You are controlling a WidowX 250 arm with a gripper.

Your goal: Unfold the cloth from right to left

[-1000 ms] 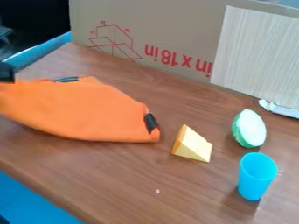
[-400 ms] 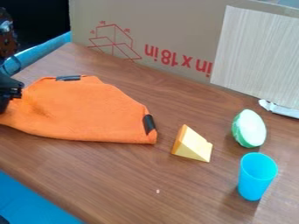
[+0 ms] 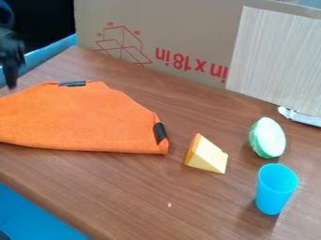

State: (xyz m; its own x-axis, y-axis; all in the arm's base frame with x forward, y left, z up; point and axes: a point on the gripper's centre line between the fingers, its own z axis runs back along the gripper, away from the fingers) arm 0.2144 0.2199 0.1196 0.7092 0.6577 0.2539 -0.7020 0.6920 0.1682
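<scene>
The gripper [image 3: 11,77] hangs at the left edge of the view, above the table's back left side and over the upper left of the cloth, apart from it. Below it the orange cloth [image 3: 81,119] lies spread fairly flat on the wooden table, its left end cut off by the view's edge. One black clip or band sits on the cloth's top edge and another at its right corner.
A yellow cheese wedge [image 3: 207,154] stands just right of the cloth. Farther right are a pale green rounded piece [image 3: 268,137] and a blue cup [image 3: 274,189]. A cardboard box [image 3: 169,37] walls off the back.
The gripper has come up from the cloth's left end and now hangs clear of it. The cloth's left part lies lower and flatter than before.
</scene>
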